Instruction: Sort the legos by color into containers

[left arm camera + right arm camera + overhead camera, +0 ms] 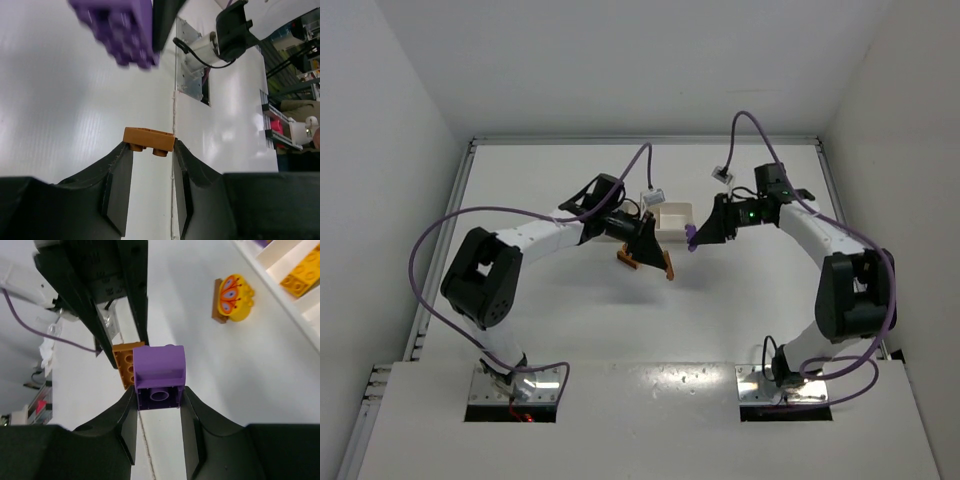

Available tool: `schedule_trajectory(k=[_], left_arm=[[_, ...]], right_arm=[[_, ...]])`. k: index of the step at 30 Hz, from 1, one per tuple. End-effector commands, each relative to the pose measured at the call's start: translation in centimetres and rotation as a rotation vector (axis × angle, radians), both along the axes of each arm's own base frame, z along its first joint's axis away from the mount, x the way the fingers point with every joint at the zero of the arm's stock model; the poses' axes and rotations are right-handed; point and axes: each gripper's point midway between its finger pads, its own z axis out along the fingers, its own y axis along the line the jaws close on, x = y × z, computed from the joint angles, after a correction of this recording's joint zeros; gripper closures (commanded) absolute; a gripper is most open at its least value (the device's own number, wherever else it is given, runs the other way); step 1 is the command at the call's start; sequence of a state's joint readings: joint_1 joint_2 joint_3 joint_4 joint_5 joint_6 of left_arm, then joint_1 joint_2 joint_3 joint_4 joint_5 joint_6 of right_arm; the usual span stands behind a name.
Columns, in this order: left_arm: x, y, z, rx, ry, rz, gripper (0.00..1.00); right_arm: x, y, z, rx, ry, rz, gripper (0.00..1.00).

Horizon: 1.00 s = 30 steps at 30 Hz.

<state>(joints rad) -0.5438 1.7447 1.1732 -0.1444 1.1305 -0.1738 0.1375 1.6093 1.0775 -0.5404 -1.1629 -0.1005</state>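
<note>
Clamping a reddish-brown brick (149,139), the left gripper (150,147) hangs above the table (60,110); beside it, the right gripper (158,392) pinches a purple brick (159,369), near the white tray (670,228).

Your top cam sits high behind both arm bases, looking down and forward from far out, with the white tray (672,218) about mid-frame. The left wrist cam is close in, just near-side of the tray, and faces away from it. The right wrist cam is just as close, with the tray's rim (280,287) at top right. All three views share the purple brick (159,377). Both wrist views share the orange-brown brick (149,140).
</note>
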Motion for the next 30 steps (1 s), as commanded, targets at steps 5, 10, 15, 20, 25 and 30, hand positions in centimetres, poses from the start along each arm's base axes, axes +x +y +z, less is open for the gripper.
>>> schedule_trajectory(k=[5,10,15,20,25,30], left_arm=[[-0.7,0.5,0.9,-0.016,-0.089,-0.007,1.00],[1.8,0.9,0.8,0.046,-0.163,0.108,1.00],[5.9,1.6,1.2,0.160,-0.316,0.334,1.00],[8.8,0.9,2.7,0.223,-0.469,0.496,1.00],[12.7,-0.3,1.8,0.281,-0.485,0.582,1.00],[15.7,-1.9,0.8,0.299,-0.480,0.613,1.00]], right_arm=[[1.1,-1.7,3.2,0.054,-0.136,-0.052,1.00],[2.2,-3.4,3.3,0.005,-0.179,-0.150,1.00],[3.7,-6.1,3.2,-0.079,-0.223,-0.299,1.00],[4.5,-8.5,3.2,-0.114,-0.240,-0.421,1.00],[4.9,-9.7,3.2,-0.113,-0.220,-0.468,1.00],[4.9,-10.0,3.5,-0.113,-0.229,-0.478,1.00]])
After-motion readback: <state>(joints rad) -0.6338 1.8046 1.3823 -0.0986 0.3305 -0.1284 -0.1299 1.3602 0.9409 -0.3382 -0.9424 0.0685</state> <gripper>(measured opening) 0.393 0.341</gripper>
